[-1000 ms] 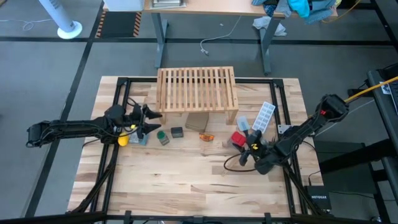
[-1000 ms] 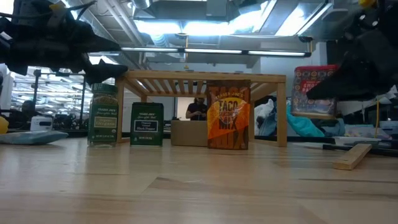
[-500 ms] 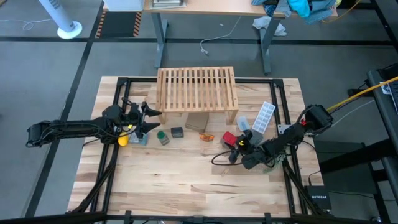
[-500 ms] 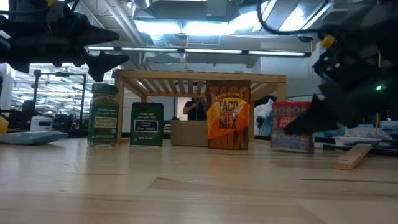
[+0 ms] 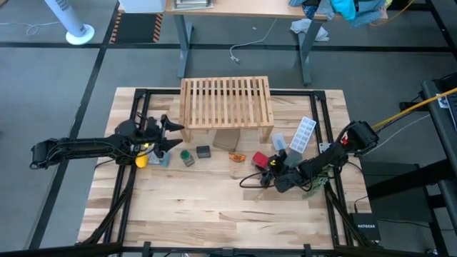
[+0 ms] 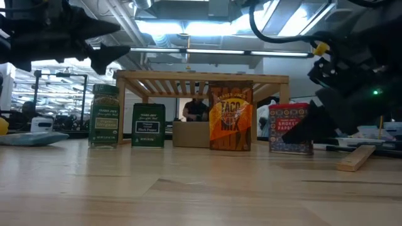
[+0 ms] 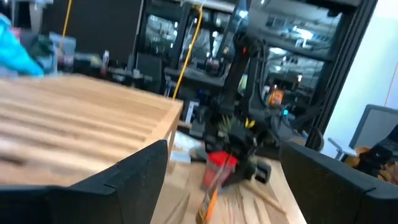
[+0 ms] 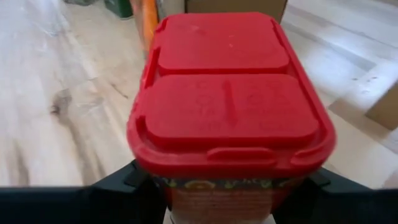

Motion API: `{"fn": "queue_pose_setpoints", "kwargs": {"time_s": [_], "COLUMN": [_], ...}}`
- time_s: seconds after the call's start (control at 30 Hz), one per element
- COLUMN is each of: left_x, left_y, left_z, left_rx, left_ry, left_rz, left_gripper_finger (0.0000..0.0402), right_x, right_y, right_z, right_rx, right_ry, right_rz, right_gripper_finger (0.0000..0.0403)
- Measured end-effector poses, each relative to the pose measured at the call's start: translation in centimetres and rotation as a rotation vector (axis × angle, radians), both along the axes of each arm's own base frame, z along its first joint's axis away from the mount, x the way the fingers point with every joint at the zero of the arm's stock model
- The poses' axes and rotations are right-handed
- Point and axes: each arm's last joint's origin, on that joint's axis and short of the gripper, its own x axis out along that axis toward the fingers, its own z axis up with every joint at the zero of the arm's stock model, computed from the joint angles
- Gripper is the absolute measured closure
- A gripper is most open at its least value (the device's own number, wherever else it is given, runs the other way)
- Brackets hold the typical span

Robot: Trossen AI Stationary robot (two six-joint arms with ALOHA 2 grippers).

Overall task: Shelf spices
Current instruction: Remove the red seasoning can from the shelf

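The red jar (image 5: 260, 158) stands upright on the table, in front of the shelf's right end, with my right gripper (image 5: 270, 166) around it. A green round jar (image 5: 187, 157), a dark box jar (image 5: 203, 151) and an orange packet (image 5: 236, 155) stand in a row in front of the shelf. In the low view the packet (image 6: 230, 118) stands on its lower edge. My left gripper (image 5: 171, 135) hovers open above the table by the shelf's left front corner, with nothing between its fingers. My right gripper has the red jar's body (image 8: 221, 193), just under the lid, between its two fingers (image 8: 124, 183). The overhanging lid hides the exact place of contact. The fingers come from the table's right side, slanting down. The jar stands upright, its base (image 6: 291, 150) on the table.
A white ice-cube tray (image 5: 303, 134) lies right of the shelf. A cardboard box (image 5: 226, 138) sits under the shelf's front. A yellow object (image 5: 141, 158) and a pale blue one (image 5: 161, 158) lie below my left gripper. A wood strip (image 6: 356, 157) lies at the right.
My right gripper has come down and toward the table's left with the red jar. The jar was lifted clear a second ago and now stands on the table nearer the orange packet. My left gripper has tipped its fingers upward a little.
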Motion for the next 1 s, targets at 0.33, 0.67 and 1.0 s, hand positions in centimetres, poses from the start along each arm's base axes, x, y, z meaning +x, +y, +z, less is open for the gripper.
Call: {"fn": "queue_pose_setpoints", "kwargs": {"time_s": [0.33,0.67,1.0], "left_x": [-0.1,-0.1,-0.1], "left_y": [0.0,0.0,0.0], "left_z": [0.8,0.8,0.8], "left_rx": [0.031,0.029,0.029], "left_ry": [-0.071,-0.071,-0.072], "left_rz": [0.001,0.001,0.001], "left_gripper_finger": [0.0101,0.0101,0.0101], "right_x": [0.5,1.2,1.3], "right_y": [0.4,0.9,1.0], "right_z": [0.4,0.9,0.9], "right_rx": [-0.074,-0.019,-0.017], "right_ry": [0.066,0.055,0.055], "right_rz": [0.116,0.166,0.168], "right_gripper_finger": [0.0183,0.0182,0.0182]}}
